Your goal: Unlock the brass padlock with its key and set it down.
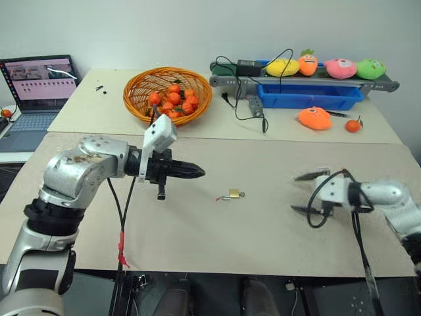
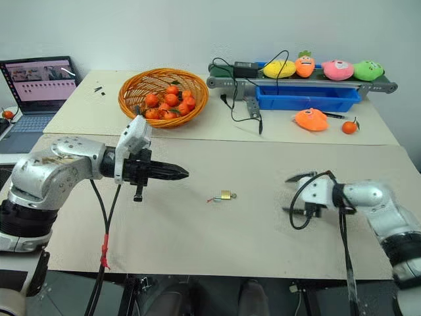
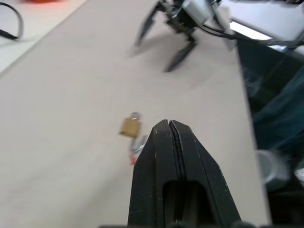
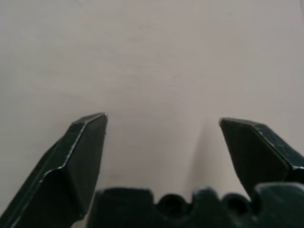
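- The brass padlock (image 1: 233, 193) is seen lying flat on the bench (image 1: 197, 230), roughly midway between the two arms, touched by neither.
- A small silvery piece with a round head, likely the key (image 3: 137, 146), is seen at the padlock's body, on the side away from the shackle; whether it is seated in the lock cannot be told.
- The shackle's state, latched or sprung, cannot be told.
- The left tool (image 1: 197, 172) is held above the bench to the padlock's left, fingers pressed together with nothing between them, tip aimed toward the padlock.
- The right tool (image 1: 300, 193) is held well to the padlock's right, fingers spread wide and empty, bare bench shown between them in the right wrist view.
- An orange wicker basket (image 1: 138, 105) of small oranges is set on the far bench behind the left arm.
- A blue tray (image 1: 309, 99) and plush toys (image 1: 340, 68) are placed at the far right; a laptop (image 1: 36, 89) stands at the far left.
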Available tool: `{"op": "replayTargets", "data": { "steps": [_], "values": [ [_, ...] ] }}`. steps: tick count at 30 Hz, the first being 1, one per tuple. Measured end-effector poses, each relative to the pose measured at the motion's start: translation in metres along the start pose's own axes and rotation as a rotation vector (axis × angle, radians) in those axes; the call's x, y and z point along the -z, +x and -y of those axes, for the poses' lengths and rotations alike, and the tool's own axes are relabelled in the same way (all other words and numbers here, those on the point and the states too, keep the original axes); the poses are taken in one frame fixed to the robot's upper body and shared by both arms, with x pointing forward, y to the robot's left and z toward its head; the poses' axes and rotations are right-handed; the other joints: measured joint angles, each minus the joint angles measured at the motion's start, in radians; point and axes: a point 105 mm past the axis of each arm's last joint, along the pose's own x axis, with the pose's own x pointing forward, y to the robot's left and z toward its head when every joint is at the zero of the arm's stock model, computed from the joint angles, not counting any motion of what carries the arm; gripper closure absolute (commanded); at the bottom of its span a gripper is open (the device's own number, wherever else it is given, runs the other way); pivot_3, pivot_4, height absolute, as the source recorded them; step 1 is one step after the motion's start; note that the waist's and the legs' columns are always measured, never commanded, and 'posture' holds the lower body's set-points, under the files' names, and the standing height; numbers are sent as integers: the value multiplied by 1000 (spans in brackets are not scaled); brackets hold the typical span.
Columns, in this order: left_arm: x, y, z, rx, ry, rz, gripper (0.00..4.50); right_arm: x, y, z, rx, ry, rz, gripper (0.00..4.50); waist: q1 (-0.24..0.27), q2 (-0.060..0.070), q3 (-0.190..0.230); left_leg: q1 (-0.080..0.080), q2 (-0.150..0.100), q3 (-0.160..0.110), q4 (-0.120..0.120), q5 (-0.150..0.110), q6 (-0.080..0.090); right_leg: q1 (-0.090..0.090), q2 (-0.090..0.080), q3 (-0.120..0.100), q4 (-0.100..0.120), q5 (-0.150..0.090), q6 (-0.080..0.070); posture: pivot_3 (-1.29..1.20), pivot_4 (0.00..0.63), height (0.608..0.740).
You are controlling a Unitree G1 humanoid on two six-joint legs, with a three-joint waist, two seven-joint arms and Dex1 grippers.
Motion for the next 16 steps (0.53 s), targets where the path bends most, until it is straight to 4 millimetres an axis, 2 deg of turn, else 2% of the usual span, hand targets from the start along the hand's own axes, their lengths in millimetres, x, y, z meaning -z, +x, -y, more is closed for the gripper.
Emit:
{"op": "replayTargets", "data": {
  "steps": [4,6,8,12,16],
  "values": [
    [12,1,7,6,70,-1,4500,-67,-18,-9,-86,132,196,10,0,1,0,0,1,0,-1,0,-1,-2,1,-1,1,0,0,0,150,740],
    [20,1,9,8,75,-7,4500,-85,-19,-18,-120,133,235,10,4,1,0,-1,1,-1,-1,0,0,-2,1,-2,1,0,0,0,150,740],
    [26,1,11,3,75,-8,4500,-96,-12,-29,-160,143,253,10,11,0,1,-1,1,-1,0,-3,5,-2,1,-2,1,0,0,0,150,740],
    [11,1,2,-65,36,84,4500,-103,4,-27,-100,157,309,10,26,0,1,-1,0,-1,1,-1,2,-2,1,-2,2,0,1,0,150,740],
    [1,-5,-6,-128,11,151,4500,-102,11,-19,-30,184,326,10,25,0,1,-1,-2,0,1,1,-1,-2,1,-2,2,0,1,0,150,740]
  ]
}}
